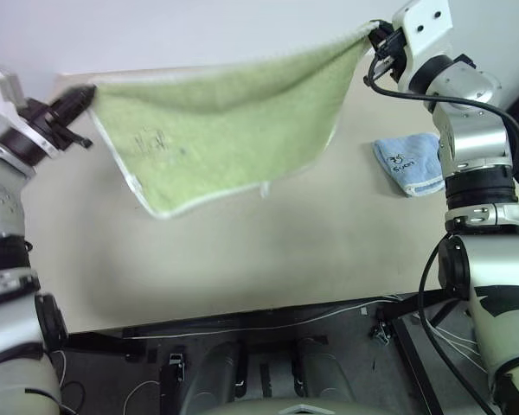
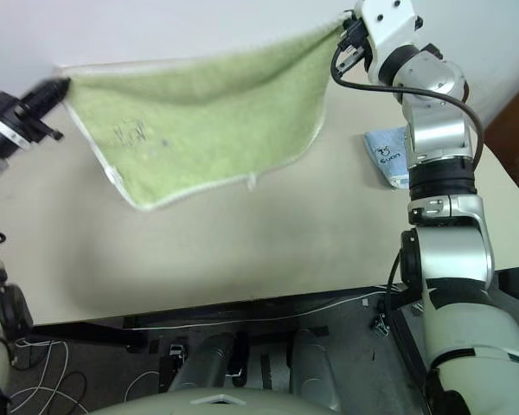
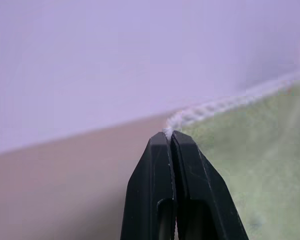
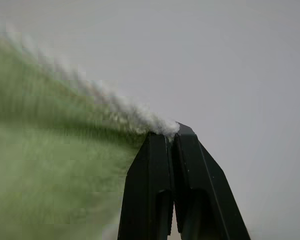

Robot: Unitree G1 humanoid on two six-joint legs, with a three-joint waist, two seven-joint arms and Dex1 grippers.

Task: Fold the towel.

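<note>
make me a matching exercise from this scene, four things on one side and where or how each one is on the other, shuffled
Things:
1. towel
2. blue cloth
3. left gripper
4. right gripper

States:
A. lying folded on the table
B. shut on the towel's corner at the robot's right
C. hanging in the air, stretched between two corners
D. shut on the towel's corner at the robot's left

Pairs: 1-C, 2-A, 3-D, 4-B

The towel (image 1: 216, 130) hangs stretched across the upper part of the frame between the left claw (image 1: 88, 93) and the right claw (image 1: 374, 35), both pinched tight on its corners, screening the far worktop (image 1: 268, 251). Below it the worktop's middle lies bare. A blue cloth (image 1: 408, 162) lies at right, beside the right arm.
</note>
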